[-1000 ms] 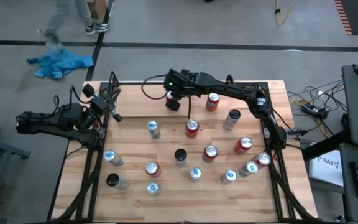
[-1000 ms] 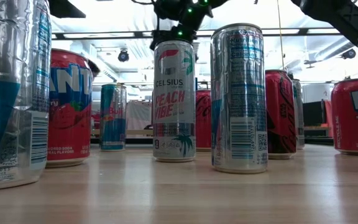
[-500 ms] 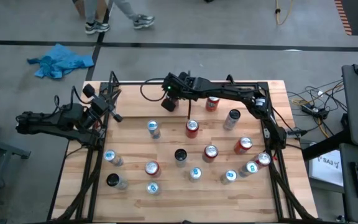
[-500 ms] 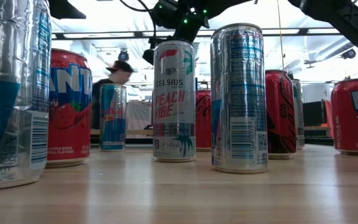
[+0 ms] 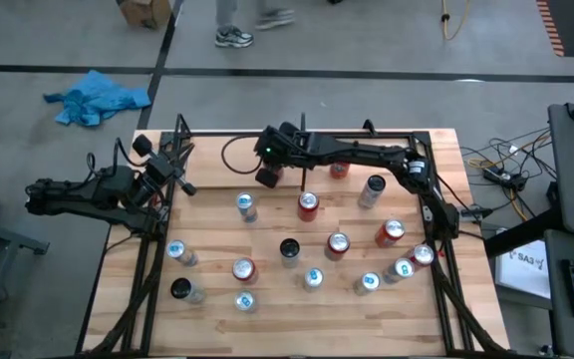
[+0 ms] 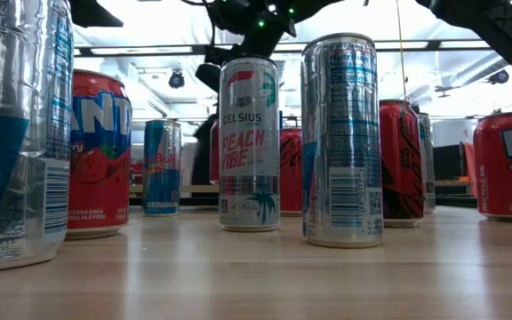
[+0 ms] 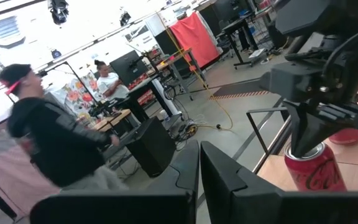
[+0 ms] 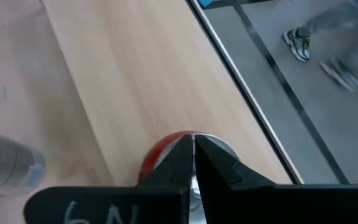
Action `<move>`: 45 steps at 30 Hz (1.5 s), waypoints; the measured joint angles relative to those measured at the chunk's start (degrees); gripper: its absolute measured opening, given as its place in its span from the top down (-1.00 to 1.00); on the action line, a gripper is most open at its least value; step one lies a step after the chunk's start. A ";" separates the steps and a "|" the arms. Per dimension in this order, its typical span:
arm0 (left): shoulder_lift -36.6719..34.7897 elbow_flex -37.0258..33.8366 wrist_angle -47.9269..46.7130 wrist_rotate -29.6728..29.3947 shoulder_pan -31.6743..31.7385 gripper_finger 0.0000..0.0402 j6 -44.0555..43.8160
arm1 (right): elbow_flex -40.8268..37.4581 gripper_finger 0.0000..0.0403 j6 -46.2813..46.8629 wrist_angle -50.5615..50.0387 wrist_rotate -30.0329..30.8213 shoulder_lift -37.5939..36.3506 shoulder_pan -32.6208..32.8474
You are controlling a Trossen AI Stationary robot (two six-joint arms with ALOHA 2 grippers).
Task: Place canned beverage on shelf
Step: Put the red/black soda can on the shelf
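My right gripper (image 5: 265, 176) reaches over the table's far left part, shut on a red canned beverage (image 7: 312, 172). The right wrist view has the can (image 8: 159, 154) right under the closed fingers (image 8: 192, 140). The shelf's thin black frame (image 5: 172, 150) stands along the table's left side. My left gripper (image 7: 199, 180) waits there, shut and pointing level past the can, touching nothing. My right gripper has the red can by its top end (image 8: 212, 145), with the two fingers closed together on it. Whether they pinch the rim or the tab is hidden by the fingers themselves. They come from above, slanting down. The can stays upright below them; its bottom is hidden.
Several other cans stand across the wooden table, among them a red one (image 5: 308, 204), a silver one (image 5: 246, 206) and a Celsius can (image 6: 249, 142). A person walks on the floor (image 5: 247, 25) beyond the far edge. A blue cloth (image 5: 98, 100) lies on the floor.
My right gripper has moved with the red can toward the table's left edge and sunk a little, staying shut. A person has walked past beyond the table's far edge.
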 joint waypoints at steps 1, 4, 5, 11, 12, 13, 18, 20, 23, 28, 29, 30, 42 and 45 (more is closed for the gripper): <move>0.00 0.00 0.00 0.00 0.00 1.00 0.00 | 0.00 0.95 -0.31 0.06 0.00 0.00 0.13; 0.00 0.00 0.00 0.00 0.00 1.00 0.00 | 0.00 0.95 -0.46 0.11 0.03 0.00 0.41; 0.00 0.00 0.00 0.00 0.02 1.00 0.00 | 0.02 0.95 -0.45 0.09 0.06 0.00 0.50; 0.00 0.00 -0.62 0.00 0.01 1.00 0.00 | 2.30 0.96 3.84 -0.39 0.43 -0.12 0.69; 0.00 0.00 -0.91 -0.01 0.02 1.00 0.02 | 2.74 0.96 5.51 -0.75 0.54 -0.22 0.67; 0.00 0.00 -1.20 0.00 0.01 1.00 0.01 | 3.21 0.96 7.67 -1.10 0.66 -0.29 0.64; 0.00 0.00 -1.38 0.00 0.00 1.00 0.31 | 5.53 0.96 18.84 -8.37 2.33 -0.44 0.36; 0.00 0.00 -1.43 0.00 0.00 1.00 0.33 | 5.66 0.96 22.54 -12.99 5.36 -0.44 0.36; 0.00 0.00 -1.54 0.00 0.01 1.00 0.35 | 5.65 0.96 27.22 -19.25 7.94 -0.44 -0.09; 0.00 0.00 -1.60 0.00 0.02 1.00 0.37 | 3.86 0.96 29.07 -19.43 8.35 -0.10 -0.75; 0.00 0.00 -1.58 0.00 0.00 1.00 0.37 | 3.16 0.96 28.91 -18.43 8.33 -0.07 -0.73; 0.00 0.00 -1.60 0.00 0.02 1.00 0.37 | 2.61 0.96 28.60 -17.08 8.24 -0.05 -0.66; 0.00 0.00 -1.60 0.00 0.01 1.00 0.39 | -0.78 0.96 21.58 -1.10 4.53 0.09 -0.60; 0.00 0.00 -1.60 0.00 0.00 1.00 0.39 | -0.83 0.96 20.30 -1.45 4.54 0.08 -0.63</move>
